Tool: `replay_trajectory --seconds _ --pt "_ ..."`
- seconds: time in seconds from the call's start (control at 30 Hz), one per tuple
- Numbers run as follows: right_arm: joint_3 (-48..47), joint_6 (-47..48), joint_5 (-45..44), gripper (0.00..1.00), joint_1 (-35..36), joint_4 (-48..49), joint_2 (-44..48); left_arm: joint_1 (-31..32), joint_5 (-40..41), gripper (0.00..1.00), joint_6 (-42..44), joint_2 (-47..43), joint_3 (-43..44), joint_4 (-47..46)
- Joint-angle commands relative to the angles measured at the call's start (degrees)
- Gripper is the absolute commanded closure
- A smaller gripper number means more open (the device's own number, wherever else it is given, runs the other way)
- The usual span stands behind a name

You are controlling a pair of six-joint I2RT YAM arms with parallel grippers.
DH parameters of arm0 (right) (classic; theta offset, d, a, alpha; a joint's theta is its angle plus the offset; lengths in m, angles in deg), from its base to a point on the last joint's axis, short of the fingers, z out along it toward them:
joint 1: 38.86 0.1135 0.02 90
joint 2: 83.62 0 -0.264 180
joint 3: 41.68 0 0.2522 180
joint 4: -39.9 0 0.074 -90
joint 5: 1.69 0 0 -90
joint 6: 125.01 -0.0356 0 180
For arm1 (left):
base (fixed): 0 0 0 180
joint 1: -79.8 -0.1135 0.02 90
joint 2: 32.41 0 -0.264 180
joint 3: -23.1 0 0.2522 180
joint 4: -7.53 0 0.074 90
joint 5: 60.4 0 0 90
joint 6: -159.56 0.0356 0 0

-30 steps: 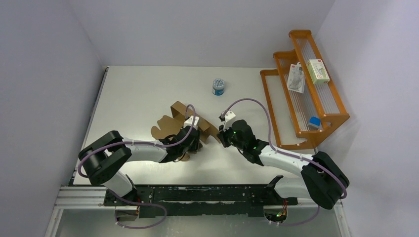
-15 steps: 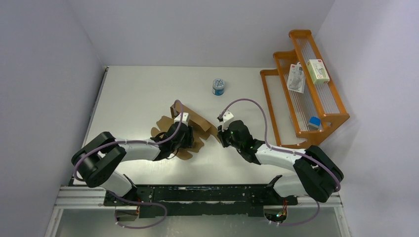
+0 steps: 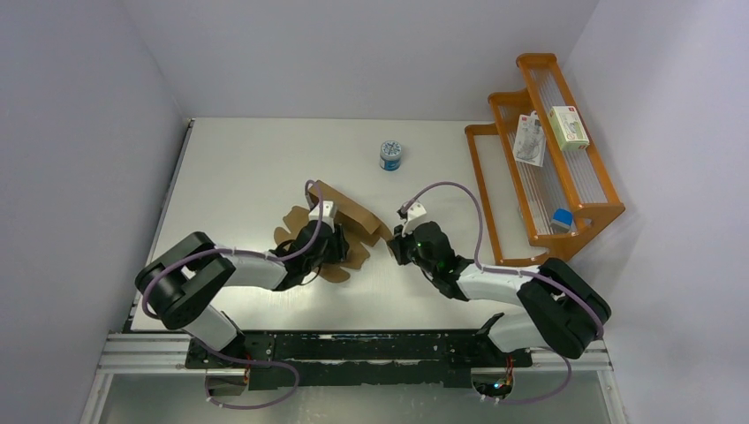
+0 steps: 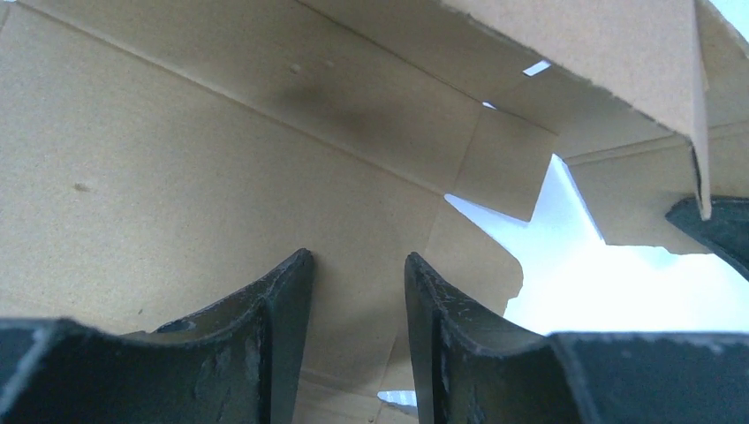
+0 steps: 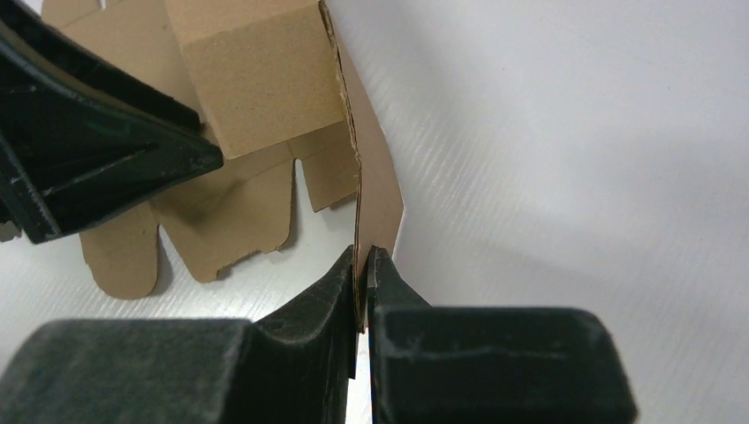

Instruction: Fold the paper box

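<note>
The worktop [image 3: 238, 168] carries an orange rack [image 3: 593, 210] along its right edge. The paper box [image 3: 349, 212], half folded with one panel raised, lies midway between the left and right edges. The left pincer [image 4: 358, 265] is spread against a flat panel, gripping nothing. The right pincer [image 5: 364, 256] pinches the upright flap's edge. A round tin [image 3: 391, 155] sits nearer the far edge.

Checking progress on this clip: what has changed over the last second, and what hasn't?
The left gripper, jaws apart, has moved and turned only a little over the paper box; the box's raised panel has shifted slightly. The right gripper stays shut on the box's right edge, barely moved. Nothing newly taken or released. The round tin and orange rack are unchanged.
</note>
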Motion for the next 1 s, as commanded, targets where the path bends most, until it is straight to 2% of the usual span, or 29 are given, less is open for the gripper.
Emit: replay_trajectory --seconds 0.0,0.17,0.37,0.6,0.63,0.73,0.97 --pt "-0.1 -2.9 0.8 0.92 0.7 5.3 -1.4 2.0 -7.3 0.52 -3.9 1.2 -3.6 1.4" --pt "-0.3 -1.9 -3.6 0.93 0.7 3.8 -1.2 3.8 -4.7 0.43 -1.1 -1.7 -4.3 0.3" --pt "-0.3 0.0 -2.0 0.94 0.7 3.1 -1.3 12.7 9.9 0.29 6.8 -5.9 -1.0 1.3" --pt "-0.4 0.7 -1.0 0.95 0.8 3.2 -1.6 17.5 19.6 0.2 10.9 -1.0 0.3 -2.5" --pt "-0.4 0.8 -0.8 0.95 0.8 3.2 -1.7 18.2 21.4 0.15 11.1 -0.4 0.4 -3.0" --pt "-0.5 0.9 -0.1 0.95 0.8 3.3 -2.4 20.0 26.3 0.1 12.6 1.5 -0.1 -6.6" --pt "-0.8 1.6 1.9 0.97 0.8 3.5 -3.7 20.7 31.5 0.06 17.2 5.9 -0.7 -17.6"
